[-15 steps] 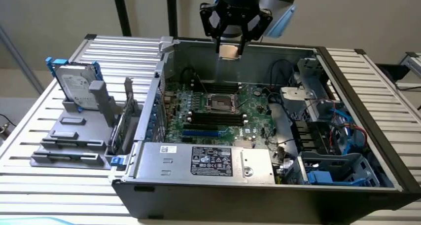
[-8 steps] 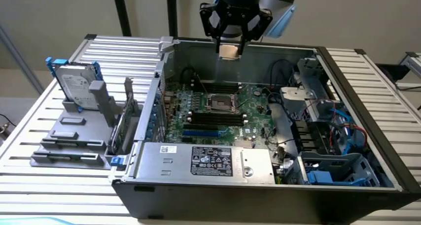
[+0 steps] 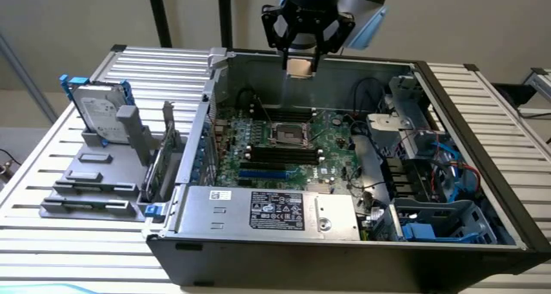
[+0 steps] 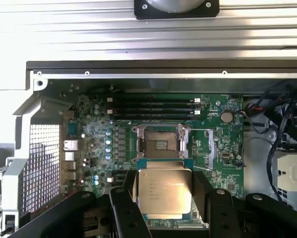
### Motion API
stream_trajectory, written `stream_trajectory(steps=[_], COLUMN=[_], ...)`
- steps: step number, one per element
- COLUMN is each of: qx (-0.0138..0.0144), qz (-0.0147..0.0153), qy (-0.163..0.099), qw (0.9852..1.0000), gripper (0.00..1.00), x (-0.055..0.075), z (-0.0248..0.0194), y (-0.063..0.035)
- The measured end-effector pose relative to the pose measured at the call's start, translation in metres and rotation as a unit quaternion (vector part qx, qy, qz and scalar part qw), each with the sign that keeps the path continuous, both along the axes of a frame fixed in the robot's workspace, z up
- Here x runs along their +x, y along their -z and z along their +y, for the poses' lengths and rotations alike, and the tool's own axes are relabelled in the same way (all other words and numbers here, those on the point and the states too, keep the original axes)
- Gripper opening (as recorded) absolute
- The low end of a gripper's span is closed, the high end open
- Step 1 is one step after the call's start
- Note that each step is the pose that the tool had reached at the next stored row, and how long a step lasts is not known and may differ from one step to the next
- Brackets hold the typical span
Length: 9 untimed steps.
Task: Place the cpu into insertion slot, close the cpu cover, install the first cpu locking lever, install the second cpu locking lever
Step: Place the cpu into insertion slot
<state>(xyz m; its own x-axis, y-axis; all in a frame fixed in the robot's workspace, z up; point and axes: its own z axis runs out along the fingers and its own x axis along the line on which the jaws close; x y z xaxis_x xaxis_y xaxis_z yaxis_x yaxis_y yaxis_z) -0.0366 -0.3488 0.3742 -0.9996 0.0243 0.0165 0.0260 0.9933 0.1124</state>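
Clamped on the cpu (image 4: 164, 191) at two opposite edges, pale metal face up between the black fingers (image 4: 124, 210) of the gripper (image 3: 300, 68). Hanging high above the open computer case (image 3: 344, 265), touching nothing below. Beneath and a little ahead, the insertion slot (image 4: 161, 144), uncovered, contacts showing, set in the green motherboard (image 4: 96, 126). Just past the socket, long black memory slots (image 4: 153, 106). Well off to one side, outside the case, a silver hard drive (image 3: 99, 110) standing in a grey rack (image 3: 90, 181).
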Motion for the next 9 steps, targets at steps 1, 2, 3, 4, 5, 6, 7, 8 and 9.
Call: stream_trajectory(steps=[1, 2, 3, 4, 5, 6, 7, 8, 9], qx=[-0.0024, -0.0051, -0.0080, -0.0111, -0.0141, -0.0172, -0.0203, -0.0233, -0.0267], qz=[-0.0002, -0.0004, -0.0007, -0.0009, -0.0011, -0.0013, -0.0016, -0.0018, -0.0019], qy=[0.000, 0.000, 0.000, 0.000, 0.000, 0.000, 0.000, 0.000, 0.000], qw=[1.0000, 1.0000, 1.0000, 0.9999, 0.9999, 0.9999, 0.9998, 0.9997, 0.9996], gripper=[0.54, 0.54, 0.54, 0.54, 0.54, 0.54, 0.54, 0.54, 0.54], x=[0.000, 0.000, 0.000, 0.000, 0.000, 0.000, 0.000, 0.000, 0.000], z=[0.0024, 0.0047, 0.0071, 0.0096, 0.0120, 0.0143, 0.0169, 0.0193, 0.0217], y=[0.0009, 0.0018, 0.0027, 0.0036, 0.0045, 0.0053, 0.0062, 0.0070, 0.0077])
